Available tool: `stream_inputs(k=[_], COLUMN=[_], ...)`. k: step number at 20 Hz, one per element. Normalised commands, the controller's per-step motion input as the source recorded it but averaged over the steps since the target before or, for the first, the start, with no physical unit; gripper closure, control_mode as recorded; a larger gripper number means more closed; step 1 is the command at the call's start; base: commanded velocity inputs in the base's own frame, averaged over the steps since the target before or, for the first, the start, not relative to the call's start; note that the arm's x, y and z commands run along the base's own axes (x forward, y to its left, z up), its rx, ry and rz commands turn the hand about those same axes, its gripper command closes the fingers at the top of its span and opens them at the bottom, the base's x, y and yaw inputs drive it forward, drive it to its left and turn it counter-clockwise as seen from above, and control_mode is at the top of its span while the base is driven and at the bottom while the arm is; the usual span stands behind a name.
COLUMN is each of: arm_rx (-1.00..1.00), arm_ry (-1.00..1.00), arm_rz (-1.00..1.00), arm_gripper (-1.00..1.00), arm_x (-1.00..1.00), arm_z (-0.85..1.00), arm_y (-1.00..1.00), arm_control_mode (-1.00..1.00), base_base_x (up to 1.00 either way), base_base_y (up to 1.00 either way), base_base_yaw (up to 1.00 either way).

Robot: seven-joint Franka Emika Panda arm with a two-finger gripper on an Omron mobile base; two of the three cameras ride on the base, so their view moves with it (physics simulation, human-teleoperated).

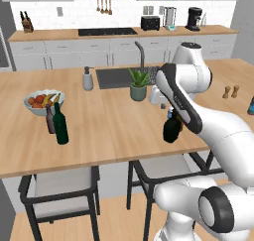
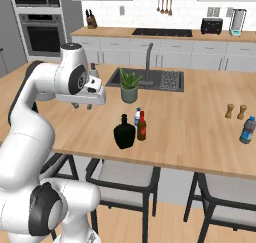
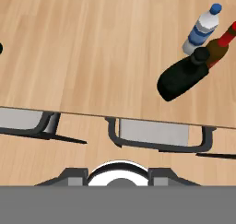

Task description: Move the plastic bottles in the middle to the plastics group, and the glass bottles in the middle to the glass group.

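Over counter (image 2: 200,122), tool (image 2: 86,106) pointing down

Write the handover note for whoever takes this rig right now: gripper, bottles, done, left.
Gripper: holds nothing, above the counter, left of the middle cluster; jaw state unclear.
Middle: squat black bottle, brown bottle with red cap, and a clear water bottle, all upright.
Glass group: green wine bottle and grey-brown bottle by the fruit bowl.
Plastics: blue bottle at far right.
Done: nothing.
Left: all three.

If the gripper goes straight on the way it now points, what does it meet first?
Probably the bare wooden countertop near its front edge. The gripper points down, left of the squat black bottle, so it likely misses that.
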Motion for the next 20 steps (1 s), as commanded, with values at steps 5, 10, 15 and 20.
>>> stream_inputs(k=[5, 10, 15, 20], arm_rx=[0.00, 0.00, 0.00, 0.00], arm_ry=[0.00, -0.01, 0.00, 0.00], arm_rz=[0.01, 0.09, 0.00, -0.02], arm_gripper=[-1.00, -1.00, -1.00, -1.00], arm_x=[-0.01, 0.01, 0.24, 0.49], arm_z=[-0.06, -0.23, -0.31, -0.31], arm_y=[-0.17, -0.58, -0.62, -0.43], arm_control_mode=[-1.00, -1.00, -1.00, -1.00], base_base_x=[0.00, 0.00, 0.00, 0.00], base_base_y=[0.00, 0.00, 0.00, 0.00], base_base_yaw=[0.00, 0.00, 0.00, 0.00])
